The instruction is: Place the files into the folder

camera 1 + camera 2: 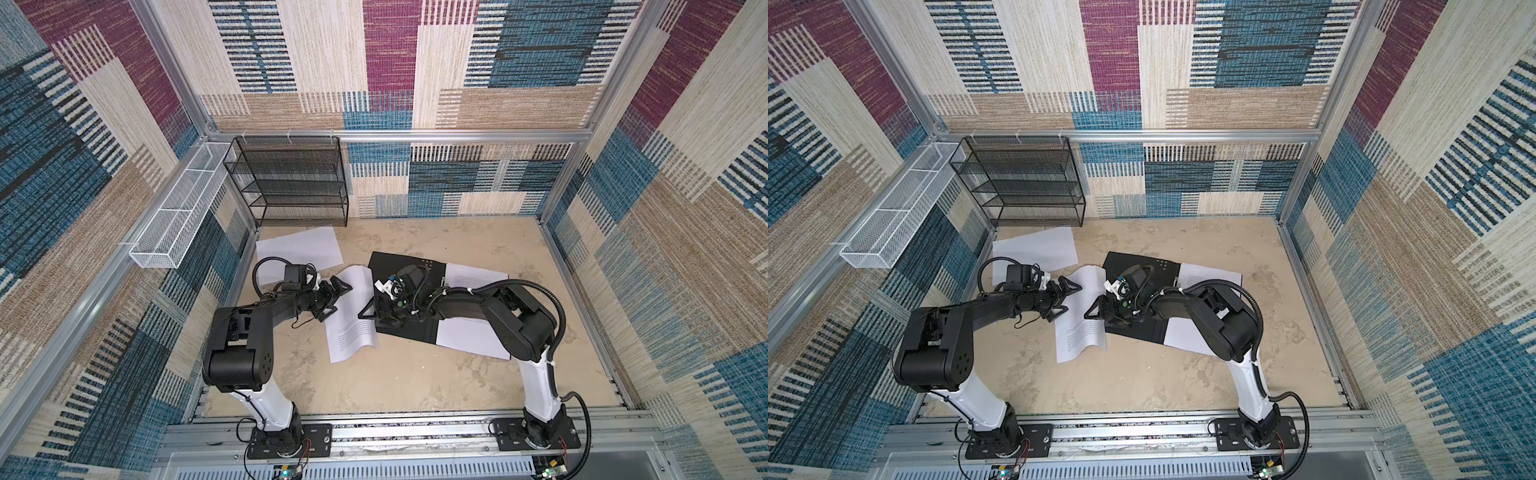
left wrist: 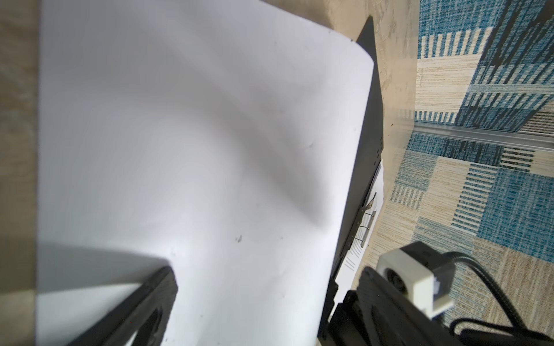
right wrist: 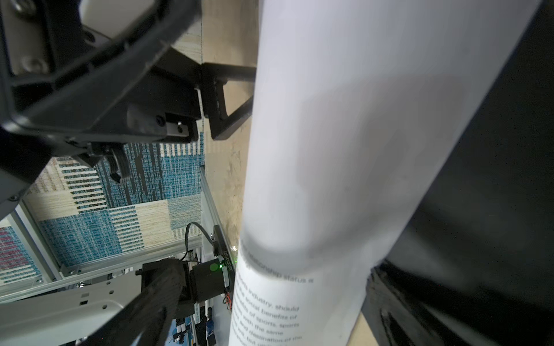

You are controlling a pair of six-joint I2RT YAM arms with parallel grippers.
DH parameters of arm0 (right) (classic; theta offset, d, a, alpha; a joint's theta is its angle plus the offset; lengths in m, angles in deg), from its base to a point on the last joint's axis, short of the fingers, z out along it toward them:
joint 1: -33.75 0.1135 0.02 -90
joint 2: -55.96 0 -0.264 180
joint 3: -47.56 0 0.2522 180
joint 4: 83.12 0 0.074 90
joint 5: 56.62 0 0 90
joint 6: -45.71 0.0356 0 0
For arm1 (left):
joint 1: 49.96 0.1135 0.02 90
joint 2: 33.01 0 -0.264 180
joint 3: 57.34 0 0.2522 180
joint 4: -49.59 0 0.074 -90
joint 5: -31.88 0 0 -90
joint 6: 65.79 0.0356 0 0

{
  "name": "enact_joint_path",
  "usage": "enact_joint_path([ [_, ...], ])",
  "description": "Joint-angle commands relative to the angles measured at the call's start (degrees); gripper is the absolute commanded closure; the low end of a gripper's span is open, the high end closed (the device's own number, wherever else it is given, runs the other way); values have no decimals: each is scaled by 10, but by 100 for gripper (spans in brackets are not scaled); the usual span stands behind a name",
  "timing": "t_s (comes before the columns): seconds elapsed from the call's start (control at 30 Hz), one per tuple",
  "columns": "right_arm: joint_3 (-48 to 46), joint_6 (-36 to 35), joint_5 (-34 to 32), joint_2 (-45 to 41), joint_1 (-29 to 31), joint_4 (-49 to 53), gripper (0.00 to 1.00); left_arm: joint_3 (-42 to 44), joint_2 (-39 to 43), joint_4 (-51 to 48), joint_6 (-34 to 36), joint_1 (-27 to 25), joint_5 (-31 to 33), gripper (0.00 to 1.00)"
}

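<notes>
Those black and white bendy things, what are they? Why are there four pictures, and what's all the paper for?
They are two robot arms standing at the front edge of a table. Two pictures look down from two cameras close together overhead, so they look almost alike. The other two come from little cameras on the arms' wrists, very close up.

On the table lies an open folder, black inside. There is white paper around it: a blank sheet at the back, a curled printed sheet beside the folder, and more paper on its right side. A black wire rack stands at the back.

The left fingers and right fingers are both open at the curled sheet. Nothing is gripped. The job is getting the papers into the folder.
</notes>
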Motion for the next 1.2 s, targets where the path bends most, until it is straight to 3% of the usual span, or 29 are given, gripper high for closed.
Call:
enact_joint_path([
  [0.0, -14, 43, 12, -2, 9, -36, 0, 14, -20, -121, -3, 3, 92, 1],
  [0.2, 24, 41, 28, 33, 12, -67, 0, 19, -20, -123, -4, 10, 87, 1],
  [0.47, 165, -74, 24, 85, -4, -4, 0, 11, -9, -145, 2, 14, 79, 1],
  [0.63, 193, -120, 39, 97, -19, 12, 0, 4, -8, -160, 8, 18, 82, 1],
  [0.9, 185, -112, 37, 90, -39, 27, 1, 7, -12, -159, 6, 25, 82, 1],
  [1.17, 156, -63, 2, 90, -39, 14, 19, 12, -15, -153, 1, 35, 75, 1],
])
